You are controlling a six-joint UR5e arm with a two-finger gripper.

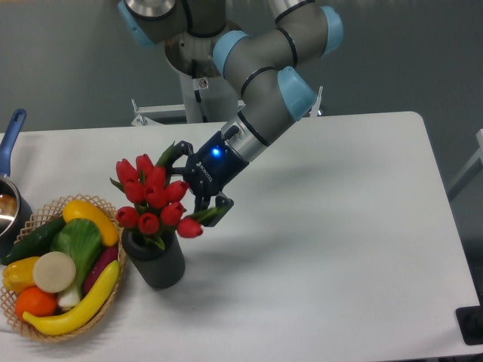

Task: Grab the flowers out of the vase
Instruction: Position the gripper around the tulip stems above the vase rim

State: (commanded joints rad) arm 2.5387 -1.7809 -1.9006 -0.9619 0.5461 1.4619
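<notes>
Red flowers (pixel 155 197), about ten buds, are standing in one vase (pixel 156 259); one gripper (pixel 189 184) is spreading its fingers beside them.

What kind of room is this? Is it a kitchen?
Probably a robot lab, not a kitchen: a robot arm's gripper reaches at flowers in a vase on a plain white table, beside a basket of vegetables.

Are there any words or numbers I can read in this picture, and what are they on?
Gripper: small white lettering on its black body, reading "ROBOTIQ".
Arm: a tiny red-and-white sticker near its base, too small to read.
Flowers, vase, basket: no text.
</notes>
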